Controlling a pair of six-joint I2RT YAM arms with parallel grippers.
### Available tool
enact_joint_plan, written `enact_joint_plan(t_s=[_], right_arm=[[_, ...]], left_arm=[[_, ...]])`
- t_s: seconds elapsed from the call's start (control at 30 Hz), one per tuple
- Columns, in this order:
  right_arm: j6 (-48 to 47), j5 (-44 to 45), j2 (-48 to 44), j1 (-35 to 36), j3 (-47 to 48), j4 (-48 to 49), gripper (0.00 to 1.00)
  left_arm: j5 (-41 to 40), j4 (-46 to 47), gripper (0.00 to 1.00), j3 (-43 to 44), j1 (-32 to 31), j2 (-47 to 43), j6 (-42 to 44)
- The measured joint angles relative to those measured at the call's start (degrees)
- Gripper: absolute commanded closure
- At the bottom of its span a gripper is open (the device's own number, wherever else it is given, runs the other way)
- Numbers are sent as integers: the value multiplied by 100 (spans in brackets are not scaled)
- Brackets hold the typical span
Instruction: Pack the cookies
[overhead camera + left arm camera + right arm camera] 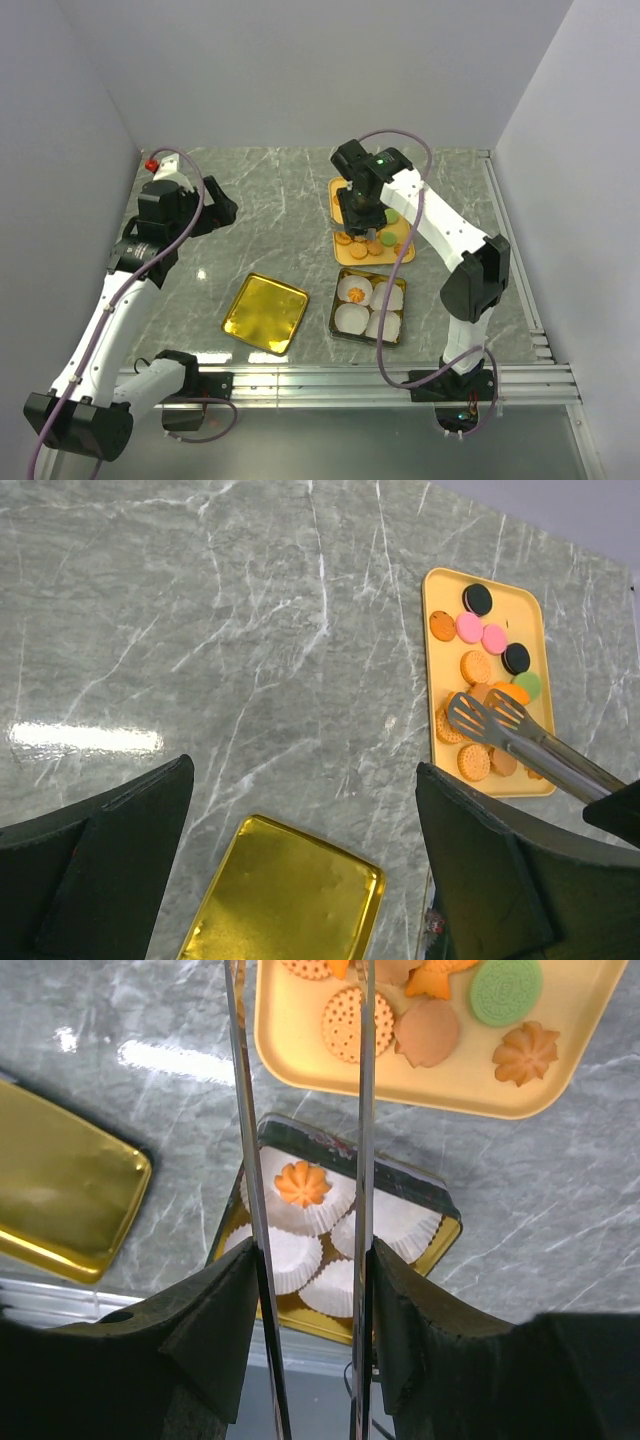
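The cookies lie on a yellow tray at the back right: orange, tan, pink, black and green ones. My right gripper is shut on metal tongs, its fingers pressing on the two arms. The tong blades stand apart, their tips low over the tan cookies at the tray's near end. One orange flower cookie sits in a white paper cup in the gold tin. My left gripper is open and empty, raised over the table's left side.
The tin's gold lid lies flat left of the tin. The tin holds several white paper cups. Walls close in the table on the left, back and right. A metal rail runs along the near edge.
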Motion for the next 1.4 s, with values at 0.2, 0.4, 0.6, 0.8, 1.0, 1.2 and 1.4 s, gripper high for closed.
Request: enact_joint_plan(t_s=[0.2,0.4,0.6,0.8,1.0,1.2,1.4], right_arm=[[57,48,245,0,2,-2,48],[72,72,348,0,-4,17,49],[11,140,356,0,-125,83,53],[-2,149,369,0,-186,142,61],[4,157,363,0,-227,155,62],[72,232,260,0,-212,162,63],[146,280,-544,0,-544,282,63]], left_arm=[[-42,42,1,2,-70,72,173],[-52,59,0,4,-138,195,264],[-52,63,1,4,-138,184,262],[-50,63,1,4,-138,184,262],[-46,63,1,11,-144,221,262],[-83,57,0,212,-199,444,267],[-514,9,1,466,-212,455,310]])
